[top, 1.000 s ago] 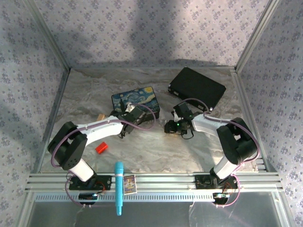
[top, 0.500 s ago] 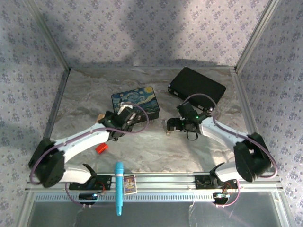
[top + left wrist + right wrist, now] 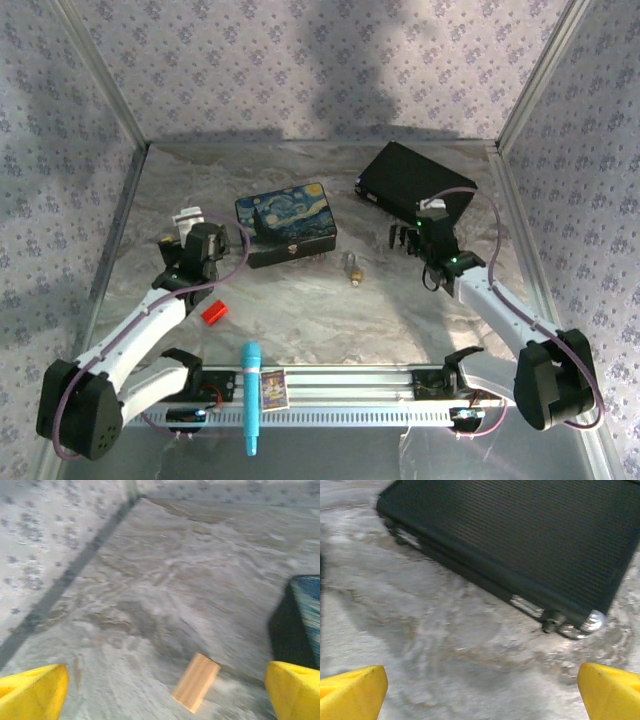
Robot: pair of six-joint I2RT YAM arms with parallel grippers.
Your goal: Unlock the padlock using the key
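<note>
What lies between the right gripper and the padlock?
Nothing. In the top view, the stretch of table between the right gripper and the padlock is bare.

The left gripper (image 3: 183,235) and right gripper (image 3: 405,238) have swung apart, leaving the padlock (image 3: 353,266) exposed between them

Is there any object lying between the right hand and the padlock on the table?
Nothing visible does. In the top view the padlock lies on the table, and the stretch from it to the open right hand holds no object. The black case sits beyond the hand, off that line.
</note>
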